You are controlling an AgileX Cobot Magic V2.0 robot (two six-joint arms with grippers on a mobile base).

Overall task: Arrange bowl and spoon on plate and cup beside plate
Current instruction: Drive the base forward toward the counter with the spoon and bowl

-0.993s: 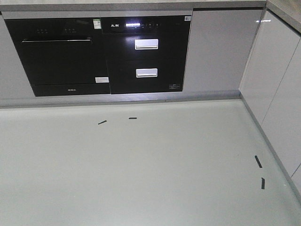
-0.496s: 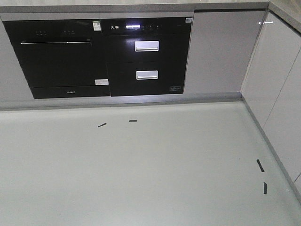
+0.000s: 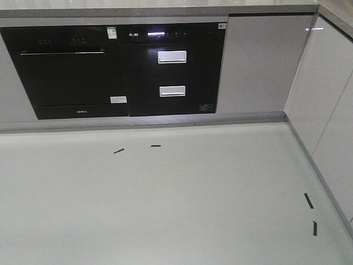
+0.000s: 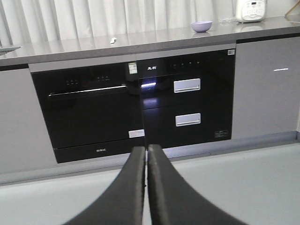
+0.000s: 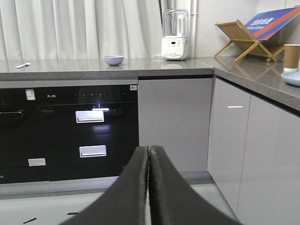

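The bowl (image 5: pixel 114 60) sits upright on the grey worktop (image 5: pixel 75 68), above the right part of the black drawer unit (image 5: pixel 89 131). From this low angle its inside is hidden. The spoon (image 5: pixel 22 65) lies well to the left of the bowl on the same run of worktop, apart from it. On the side run, at the right edge of the right wrist view, the plate (image 5: pixel 291 78) lies flat near the worktop's front edge. The cup (image 5: pixel 291 57) stands upright just behind the plate, and its contents cannot be seen.

Right of the bowl stands a white blender (image 5: pixel 175 35). A wooden rack (image 5: pixel 241 40) in the corner props up a blue and orange board (image 5: pixel 271 21). Pale curtains (image 5: pixel 70 28) hang behind the worktop.

Both arms are low and well away from the worktop. The left gripper (image 4: pixel 146 151) has its fingers pressed together on nothing, pointing at the black oven (image 4: pixel 89 117). The right gripper (image 5: pixel 149 150) is likewise pressed together and holds nothing.

The front view shows only the pale floor (image 3: pixel 165 210), with short black tape marks (image 3: pixel 119 150) before the appliances and two more near the right-hand cabinets (image 3: pixel 325 94).
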